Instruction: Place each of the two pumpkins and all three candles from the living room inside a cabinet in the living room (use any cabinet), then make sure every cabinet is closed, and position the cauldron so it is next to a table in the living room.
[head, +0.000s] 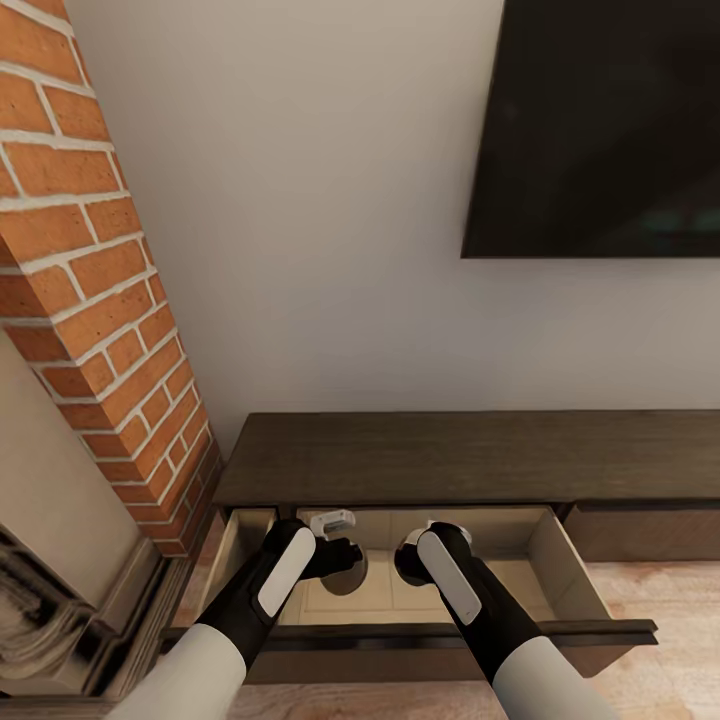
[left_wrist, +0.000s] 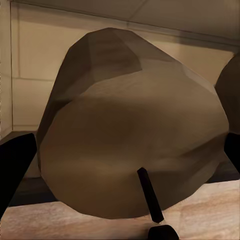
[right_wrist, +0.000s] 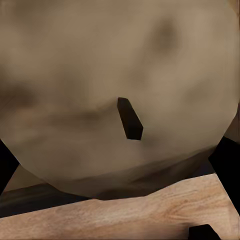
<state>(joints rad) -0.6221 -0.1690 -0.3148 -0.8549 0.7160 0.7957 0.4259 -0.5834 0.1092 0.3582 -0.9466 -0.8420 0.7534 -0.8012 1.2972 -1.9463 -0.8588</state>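
Dark-brown cabinet (head: 470, 455) drawer open, two brownish pumpkins (left_wrist: 130, 130) inside

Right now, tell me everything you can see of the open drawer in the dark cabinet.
The drawer is pulled out from the left end of the long, low dark-brown wood-grain cabinet, under its slab top. Its front is a flat, handleless dark panel; its inner walls and floor look pale beige. Both arms reach down into it, the left gripper and right gripper side by side over its floor. Each wrist view shows a beige-brown candle close up, between the fingers.
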